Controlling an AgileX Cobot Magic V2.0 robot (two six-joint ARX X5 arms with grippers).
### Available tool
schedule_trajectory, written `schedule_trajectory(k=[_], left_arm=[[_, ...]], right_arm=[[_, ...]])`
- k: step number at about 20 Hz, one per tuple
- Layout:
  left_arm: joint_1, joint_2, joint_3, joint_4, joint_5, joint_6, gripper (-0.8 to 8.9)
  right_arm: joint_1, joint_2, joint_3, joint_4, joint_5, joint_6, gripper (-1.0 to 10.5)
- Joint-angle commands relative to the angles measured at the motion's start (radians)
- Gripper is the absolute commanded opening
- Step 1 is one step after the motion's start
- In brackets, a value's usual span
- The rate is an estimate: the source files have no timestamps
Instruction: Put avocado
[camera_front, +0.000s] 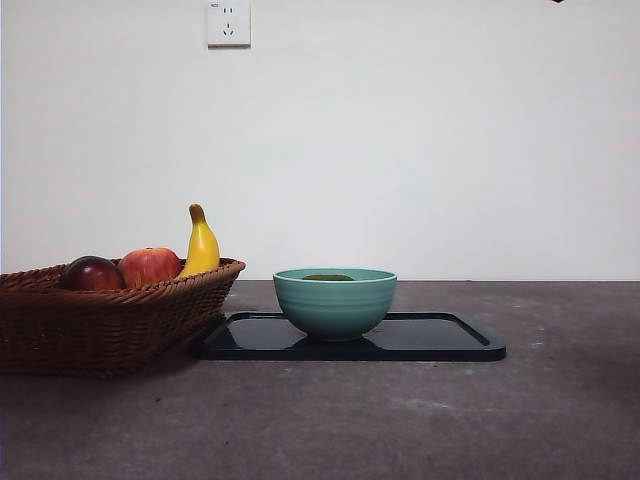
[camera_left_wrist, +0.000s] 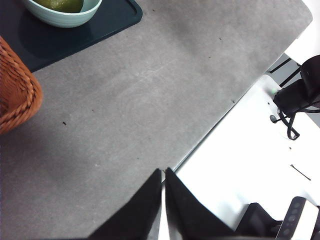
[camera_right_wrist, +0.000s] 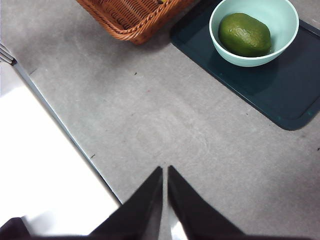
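The avocado (camera_right_wrist: 245, 34), dark olive-green with bumpy skin, lies inside the teal bowl (camera_right_wrist: 220, 45). In the front view only its top (camera_front: 329, 277) shows above the bowl's rim (camera_front: 335, 300). It also shows in the left wrist view (camera_left_wrist: 62, 4) in the bowl (camera_left_wrist: 60, 19). The bowl stands on the dark tray (camera_front: 440, 340). My left gripper (camera_left_wrist: 163, 175) is shut and empty, above the table's near edge, far from the bowl. My right gripper (camera_right_wrist: 165, 172) is shut and empty, also back near the table's edge.
A wicker basket (camera_front: 100, 320) stands left of the tray and touches it, holding a dark red-purple fruit (camera_front: 92, 273), a red apple (camera_front: 149, 266) and a banana (camera_front: 201, 245). A black tip (camera_front: 556, 1) shows at the front view's top edge.
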Motion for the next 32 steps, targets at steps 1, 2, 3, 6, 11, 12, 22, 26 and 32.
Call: schedule_trajectory(k=[1,2,3,6,11,12,22,26,32], left_arm=[[-0.004,0.005,0.005,0.005,0.005,0.008,0.10],[-0.004,0.005,0.005,0.006,0.005,0.008,0.09],[-0.004,0.005,0.006,0.013,0.005,0.008,0.09],[0.014,-0.017,0.005,0.167,-0.076,0.122,0.09],[0.245,-0.168,-0.129,0.714,-0.301,0.176,0.09],[0.291,-0.208,-0.184,0.806,-0.361,0.182,0.09],[0.497,-0.541,-0.706,1.028,-0.514,0.183,0.09],[0.507,-0.622,-0.819,1.022,-0.516,0.165,0.09],[0.512,-0.670,-0.878,0.960,-0.520,0.154,0.09]], right_arm=[[0.008,0.007,0.011,0.009,-0.001,0.013,0.1],[0.008,0.007,0.011,0.009,-0.001,0.013,0.1],[0.008,0.007,0.011,0.010,-0.001,0.013,0.1],[0.008,0.007,0.011,0.010,0.000,0.013,0.1],[0.008,0.007,0.011,0.010,0.000,0.013,0.1],[0.008,0.007,0.011,0.010,0.000,0.013,0.1],[0.008,0.007,0.011,0.010,0.000,0.013,0.1],[0.008,0.007,0.011,0.010,0.000,0.013,0.1],[0.008,0.007,0.011,0.010,0.000,0.013,0.1]])
